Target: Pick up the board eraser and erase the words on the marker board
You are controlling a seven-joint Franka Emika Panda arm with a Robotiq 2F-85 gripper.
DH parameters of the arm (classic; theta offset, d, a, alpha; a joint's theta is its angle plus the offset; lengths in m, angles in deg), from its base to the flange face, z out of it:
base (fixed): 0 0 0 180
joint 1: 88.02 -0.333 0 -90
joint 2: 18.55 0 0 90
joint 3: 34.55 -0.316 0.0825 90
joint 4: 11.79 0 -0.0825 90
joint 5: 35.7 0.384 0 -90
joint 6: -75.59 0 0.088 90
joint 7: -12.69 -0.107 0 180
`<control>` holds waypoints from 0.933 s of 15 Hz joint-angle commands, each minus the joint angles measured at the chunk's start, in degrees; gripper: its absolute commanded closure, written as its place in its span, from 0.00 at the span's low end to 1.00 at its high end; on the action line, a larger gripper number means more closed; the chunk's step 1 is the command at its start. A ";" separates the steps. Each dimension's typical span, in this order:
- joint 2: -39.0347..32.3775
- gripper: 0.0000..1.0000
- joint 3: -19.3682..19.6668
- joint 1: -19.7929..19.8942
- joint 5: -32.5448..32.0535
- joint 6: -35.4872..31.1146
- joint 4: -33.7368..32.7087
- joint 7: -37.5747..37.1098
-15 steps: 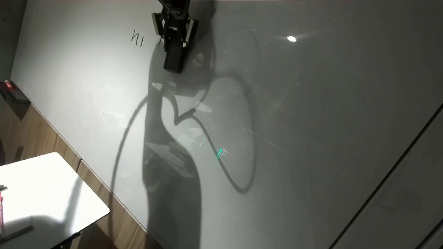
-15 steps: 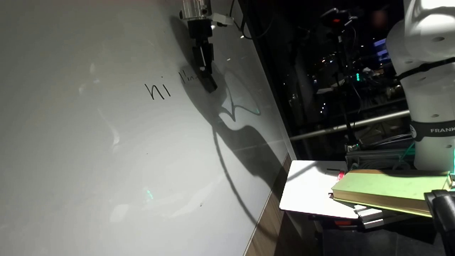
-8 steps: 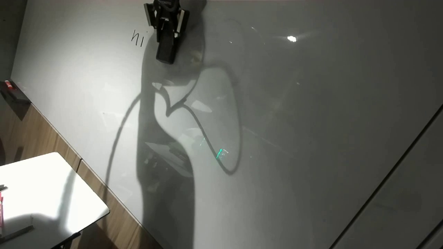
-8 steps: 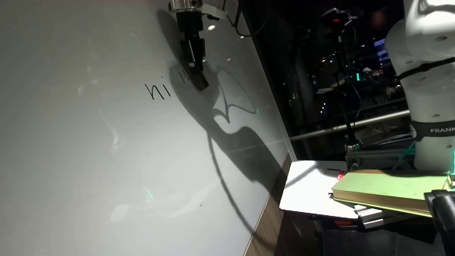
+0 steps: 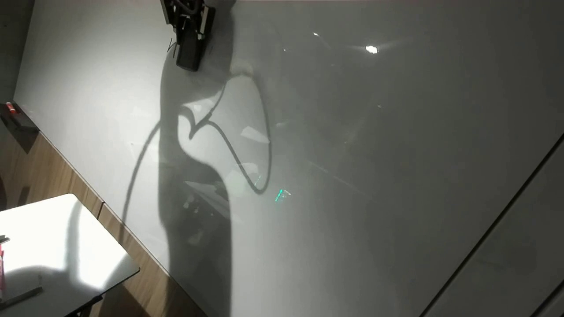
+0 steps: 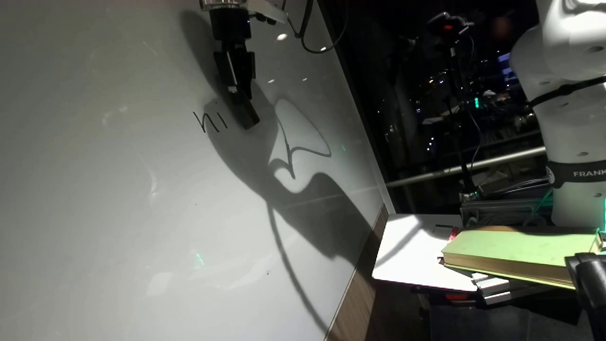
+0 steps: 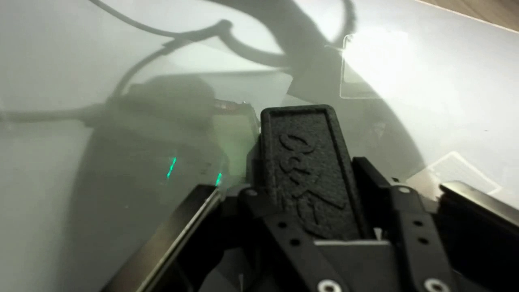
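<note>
Eraser [image 7: 312, 174] held, "hi" [image 6: 212, 121] not yet wiped

The pick-up was done. In the wrist view the gripper [image 7: 306, 164] had the eraser clamped across its width, a finger [image 7: 369, 172] on each side, its lettered face showing and far end jutting past the tips. In both exterior views the eraser was at the board [image 6: 94, 203], close by the "hi"; whether it touched the surface could not be told.

The wiping looked unfinished. In an exterior view the "hi" stood dark and whole, a shadow [image 6: 246, 163] falling over part of it. In an exterior view only the h [image 5: 172, 46] showed, the eraser and gripper covering the rest. No other words could be made out, but the board behind the gripper was hidden, so whether more lay there could not be judged. The dark loops [image 6: 305, 149] on the board looked like shadow too, not writing.

Left to do, most likely: press the eraser flat to the board, sweep it across the "hi", then look over the hidden part for anything missed.
</note>
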 commanded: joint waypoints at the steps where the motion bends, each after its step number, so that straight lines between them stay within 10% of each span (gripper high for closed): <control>1: -3.06 0.70 -2.62 -1.93 -0.92 -0.81 -3.51 -3.63; 14: -11.07 0.70 -8.45 -7.89 -7.44 0.46 -9.45 -12.37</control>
